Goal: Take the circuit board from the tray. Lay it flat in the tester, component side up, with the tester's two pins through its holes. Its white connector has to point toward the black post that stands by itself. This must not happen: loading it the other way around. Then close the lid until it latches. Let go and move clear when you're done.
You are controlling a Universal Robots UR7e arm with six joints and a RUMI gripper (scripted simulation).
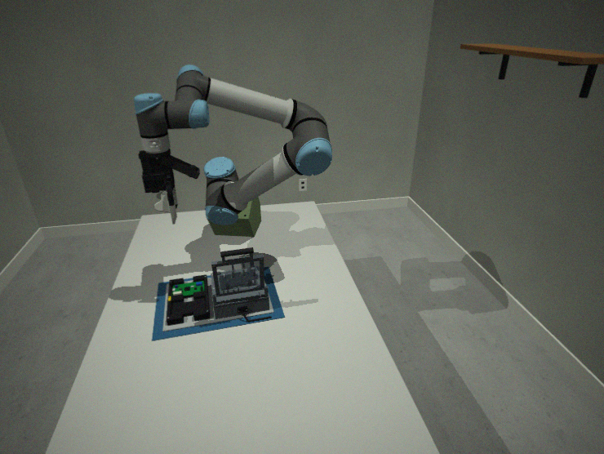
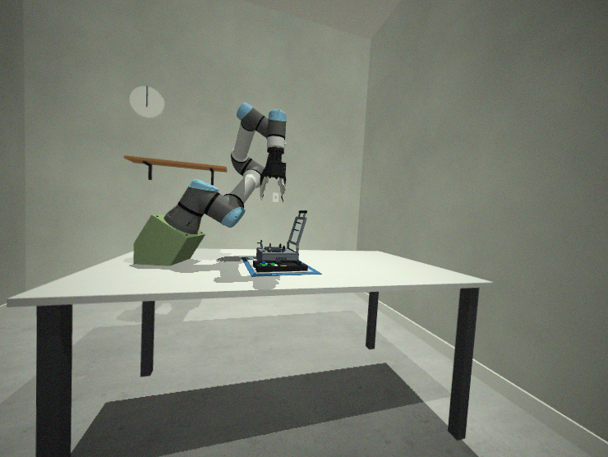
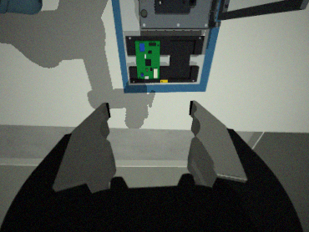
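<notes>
The green circuit board (image 1: 188,288) (image 2: 271,265) (image 3: 141,63) lies component side up across one side of the black tray (image 1: 188,310) (image 3: 179,63). Its white connector (image 3: 155,73) is at the board's lower end in the wrist view. The grey tester (image 1: 227,309) (image 2: 275,255) (image 3: 167,22) stands beside the tray. Its lid (image 1: 237,260) (image 2: 302,212) (image 3: 263,12) stands open, tilted slightly back. The two pins and the lone black post cannot be told for certain. My gripper (image 1: 167,215) (image 2: 272,199) (image 3: 149,103) is partly open and empty, high above the table, off the tray's outer side.
Tray and tester stand on a blue-edged mat (image 1: 158,334) (image 2: 314,272) (image 3: 167,88). A short black cable (image 1: 259,318) lies by the tester. The green arm base (image 1: 233,227) (image 2: 162,247) stands at the table's end. A wooden shelf (image 1: 532,51) (image 2: 177,163) hangs on the wall.
</notes>
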